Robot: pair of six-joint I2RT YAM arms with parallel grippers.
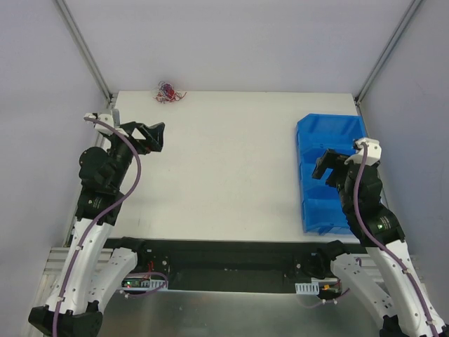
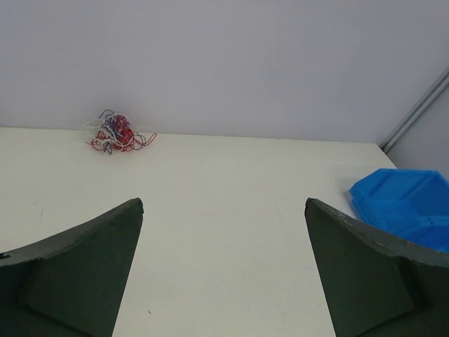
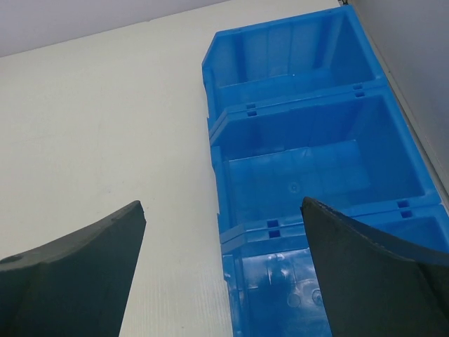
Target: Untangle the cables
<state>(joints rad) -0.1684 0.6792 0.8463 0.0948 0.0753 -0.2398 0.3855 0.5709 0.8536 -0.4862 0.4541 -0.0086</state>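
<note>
The cables (image 1: 168, 92) are a small knotted clump of red, purple and white thin wires at the table's far edge, left of centre. They also show in the left wrist view (image 2: 113, 133), far ahead and to the left of the jaws. My left gripper (image 1: 155, 135) is open and empty, held above the table's left side, short of the clump (image 2: 224, 203). My right gripper (image 1: 321, 166) is open and empty above the left edge of the blue bins (image 3: 223, 203).
A row of blue plastic bins (image 1: 330, 175) stands along the table's right side; their compartments look empty (image 3: 309, 126). One bin corner shows in the left wrist view (image 2: 403, 203). Grey walls and metal frame posts (image 1: 84, 49) enclose the table.
</note>
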